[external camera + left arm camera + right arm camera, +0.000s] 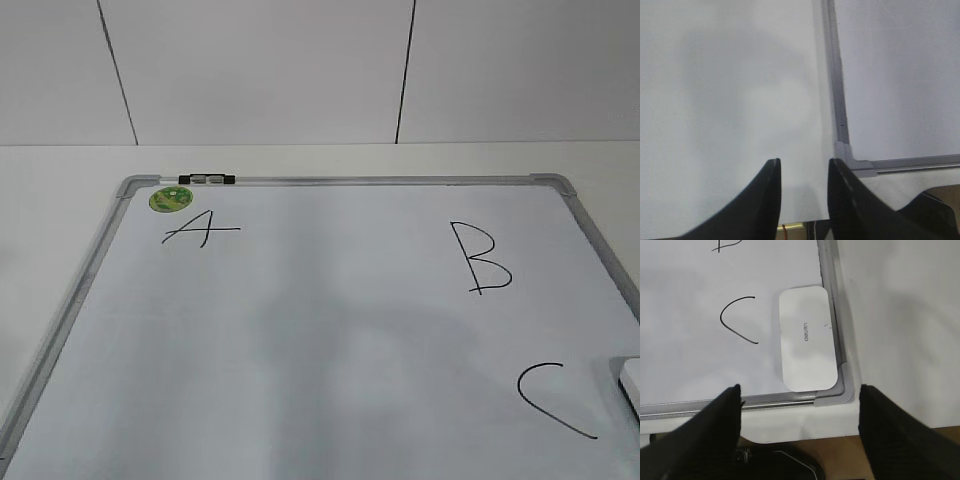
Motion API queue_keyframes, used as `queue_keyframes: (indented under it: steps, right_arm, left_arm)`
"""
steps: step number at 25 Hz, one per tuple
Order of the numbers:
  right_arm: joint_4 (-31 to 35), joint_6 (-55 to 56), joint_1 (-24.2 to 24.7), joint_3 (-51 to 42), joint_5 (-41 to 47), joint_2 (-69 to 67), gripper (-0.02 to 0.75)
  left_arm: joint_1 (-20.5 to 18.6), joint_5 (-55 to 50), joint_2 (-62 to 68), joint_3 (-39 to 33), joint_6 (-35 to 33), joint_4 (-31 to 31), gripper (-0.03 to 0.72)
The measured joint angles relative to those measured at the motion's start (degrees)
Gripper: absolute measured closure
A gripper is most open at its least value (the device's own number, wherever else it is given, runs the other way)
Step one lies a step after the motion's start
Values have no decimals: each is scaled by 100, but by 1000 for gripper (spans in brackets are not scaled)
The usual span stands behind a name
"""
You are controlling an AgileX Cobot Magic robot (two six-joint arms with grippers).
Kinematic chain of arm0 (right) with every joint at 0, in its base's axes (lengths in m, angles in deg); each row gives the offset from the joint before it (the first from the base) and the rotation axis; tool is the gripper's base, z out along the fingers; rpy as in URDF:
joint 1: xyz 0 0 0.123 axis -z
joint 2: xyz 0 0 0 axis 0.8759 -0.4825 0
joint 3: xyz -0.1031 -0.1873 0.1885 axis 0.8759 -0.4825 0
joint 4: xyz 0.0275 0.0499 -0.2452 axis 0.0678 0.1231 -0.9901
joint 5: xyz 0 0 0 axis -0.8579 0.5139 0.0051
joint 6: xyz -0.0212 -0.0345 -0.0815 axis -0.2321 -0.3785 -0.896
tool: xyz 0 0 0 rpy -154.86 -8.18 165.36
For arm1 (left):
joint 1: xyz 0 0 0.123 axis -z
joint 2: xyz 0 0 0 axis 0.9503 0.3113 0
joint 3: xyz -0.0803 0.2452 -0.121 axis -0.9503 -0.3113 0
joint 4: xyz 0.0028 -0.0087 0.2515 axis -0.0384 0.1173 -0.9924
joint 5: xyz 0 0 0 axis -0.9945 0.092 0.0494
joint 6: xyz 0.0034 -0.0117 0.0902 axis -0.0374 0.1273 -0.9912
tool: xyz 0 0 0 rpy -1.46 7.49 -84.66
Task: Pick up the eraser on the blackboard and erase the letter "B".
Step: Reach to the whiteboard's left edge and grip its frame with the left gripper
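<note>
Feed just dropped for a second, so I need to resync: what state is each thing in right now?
eraser: flat on the board's near right corner, not gripped.
letter "B": intact, unerased.
letter "A": intact.
letter "C": intact.
left gripper: fingers slightly apart, empty.
right gripper: fingers wide open, empty.

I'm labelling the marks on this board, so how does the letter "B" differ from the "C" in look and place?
The letter "B" has an upright stroke with two bulges; the "C" is one open curve. The letter "B" sits higher on the blackboard, in open board; the "C" lies lower right, close beside the eraser. The letter "B" is fully visible only in the exterior view; the "C" shows in the right wrist view too. Both are thin black marker strokes, still unerased.
</note>
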Motion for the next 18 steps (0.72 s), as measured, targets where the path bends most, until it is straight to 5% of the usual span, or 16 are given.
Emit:
queue_keyframes:
  steps: [18]
  right_arm:
    - [502, 47, 0, 0, -34, -1789, 155]
  left_arm:
    - [177, 414, 4115, 1672, 0, 215, 449]
